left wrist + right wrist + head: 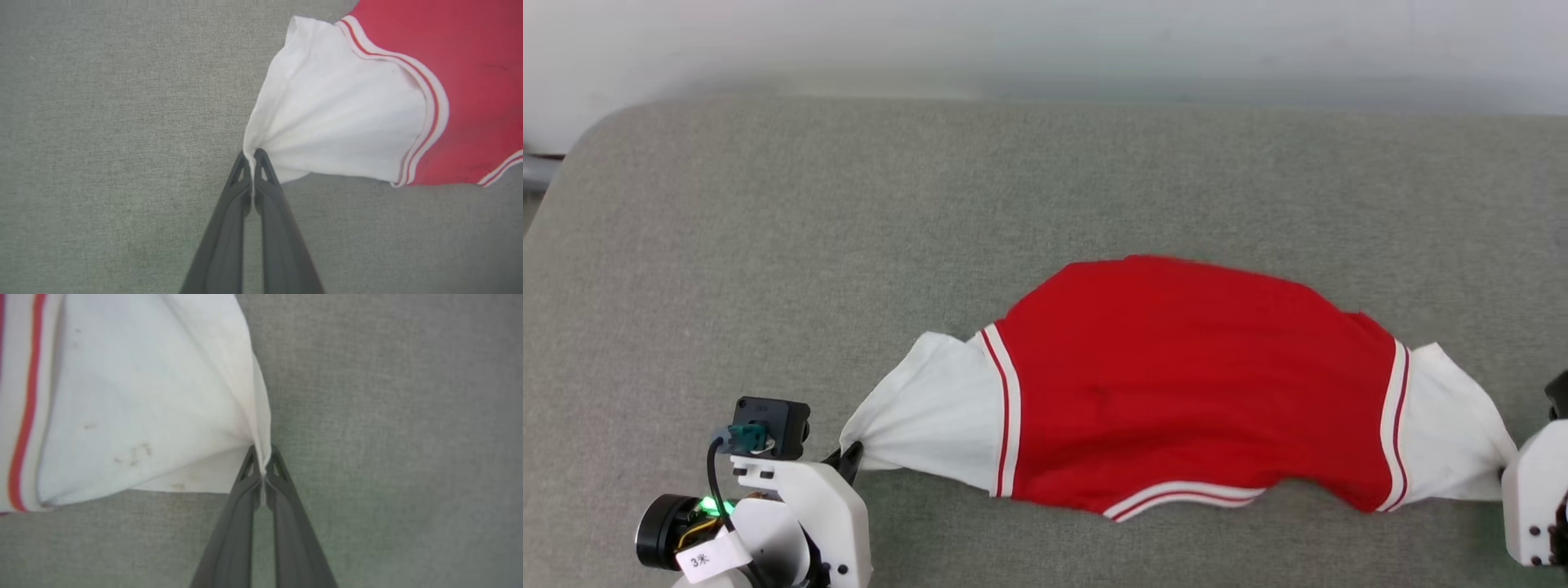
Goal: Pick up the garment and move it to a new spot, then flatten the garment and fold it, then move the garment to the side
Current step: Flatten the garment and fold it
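Observation:
The garment [1192, 384] is a red jersey with white short sleeves and red-and-white striped trim, stretched sideways across the grey surface; its numerals are hidden. My left gripper [849, 457] is shut on the tip of the left white sleeve [335, 126], pinched cloth showing between its fingertips [252, 157]. My right gripper [261, 455] is shut on the tip of the right white sleeve [143, 408], which bunches into folds at the pinch. In the head view the right sleeve [1454, 433] runs to the white right wrist housing [1535, 498] at the frame's edge.
A grey fabric-covered surface [849, 204] spreads under everything, with a rounded far left corner. A pale wall runs behind its far edge. Bare grey fabric lies beyond and to the left of the jersey.

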Robot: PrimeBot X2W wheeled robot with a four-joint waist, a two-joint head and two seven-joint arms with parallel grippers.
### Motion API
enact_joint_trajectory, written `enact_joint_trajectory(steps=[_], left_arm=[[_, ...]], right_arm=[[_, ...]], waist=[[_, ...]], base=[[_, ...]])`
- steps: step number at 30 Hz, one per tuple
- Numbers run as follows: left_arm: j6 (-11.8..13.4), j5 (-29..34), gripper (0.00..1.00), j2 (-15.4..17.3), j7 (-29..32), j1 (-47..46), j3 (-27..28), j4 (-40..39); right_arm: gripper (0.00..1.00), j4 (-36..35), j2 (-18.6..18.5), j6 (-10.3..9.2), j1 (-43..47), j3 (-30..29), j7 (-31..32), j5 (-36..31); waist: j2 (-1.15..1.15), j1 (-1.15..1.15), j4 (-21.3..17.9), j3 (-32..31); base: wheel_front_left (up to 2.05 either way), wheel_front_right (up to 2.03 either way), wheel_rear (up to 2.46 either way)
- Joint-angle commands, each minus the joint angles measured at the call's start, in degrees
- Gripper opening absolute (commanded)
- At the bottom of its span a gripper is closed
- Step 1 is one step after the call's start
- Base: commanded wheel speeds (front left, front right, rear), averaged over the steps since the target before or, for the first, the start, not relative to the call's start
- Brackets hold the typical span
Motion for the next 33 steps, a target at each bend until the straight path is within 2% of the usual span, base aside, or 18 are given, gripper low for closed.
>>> enact_joint_trajectory(steps=[1,8,15,20,25,33], left_arm=[[0.26,-0.34,0.00,0.36,-0.23,0.94,0.26,-0.12],[0.06,-2.05,0.00,0.88,-1.59,2.32,1.96,-2.48],[-1.32,-3.43,0.00,3.60,-2.18,0.85,4.53,-6.82],[-1.17,-3.88,0.00,5.37,-2.56,-1.49,7.39,-10.45],[-1.10,-4.23,0.00,7.18,-2.82,-5.38,9.96,-14.64],[-1.12,-5.37,0.00,9.93,-3.34,-15.54,14.34,-19.83]], right_arm=[[0.00,0.17,-0.40,-0.10,1.53,-0.29,0.42,0.42],[0.00,-6.51,-2.25,-0.10,3.99,-3.16,0.76,2.12],[0.00,-17.31,-6.16,-0.10,3.97,-6.69,3.73,4.95],[0.00,-24.63,-7.61,-0.10,1.10,-10.28,6.39,6.89],[0.00,-29.37,-8.51,-0.11,-3.27,-12.39,5.96,8.04],[0.00,-29.81,-10.07,-0.10,-14.66,-11.35,2.16,8.19]], waist=[[0.00,0.00,-0.77,-1.33],[0.00,0.00,-2.36,-5.43],[0.00,0.00,-3.59,-7.71],[0.00,0.00,-4.17,-8.97],[0.00,0.00,-4.55,-9.84],[0.00,0.00,-5.05,-9.15]], base=[[0.00,0.00,0.00],[0.00,0.00,0.00],[0.00,0.00,0.00],[0.00,0.00,0.00],[0.00,0.00,0.00],[0.00,0.00,0.00]])
